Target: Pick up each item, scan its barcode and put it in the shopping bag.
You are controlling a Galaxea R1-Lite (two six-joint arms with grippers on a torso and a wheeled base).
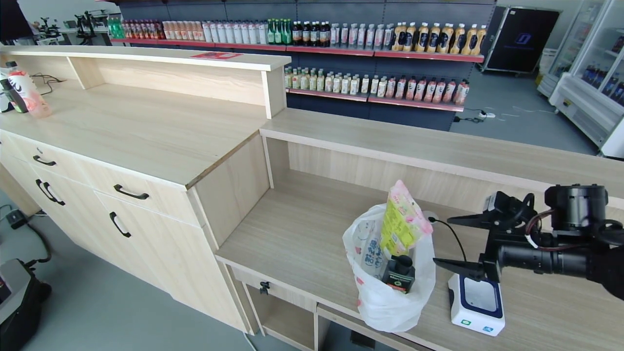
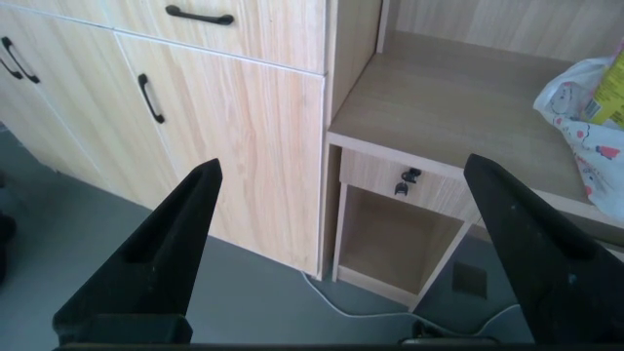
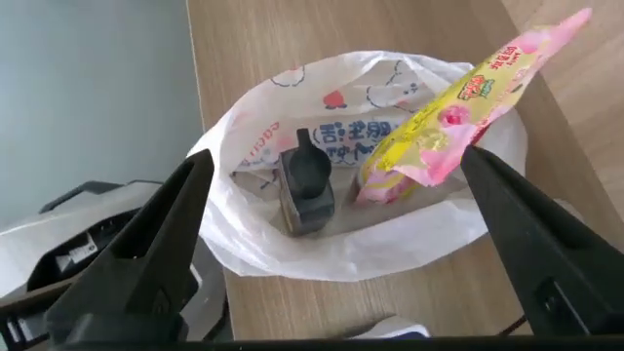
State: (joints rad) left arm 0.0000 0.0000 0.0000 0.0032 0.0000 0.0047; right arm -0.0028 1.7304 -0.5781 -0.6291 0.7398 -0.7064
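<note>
Two bottle shelves (image 1: 370, 50) stand behind the wooden counter (image 1: 292, 234) holding the shopping bag (image 1: 390, 302).

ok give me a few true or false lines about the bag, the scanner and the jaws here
1. The yellow and pink snack pouch sticks up out of the white plastic shopping bag. True.
2. The white and blue barcode scanner lies inside the bag. False: it sits on the light wooden counter beside the bag.
3. The right gripper has its jaws shut on a bottle. False: they stand open and empty.
4. A dark container with a black cap stands in the bag. True.
5. The left gripper has its jaws open. True.
</note>
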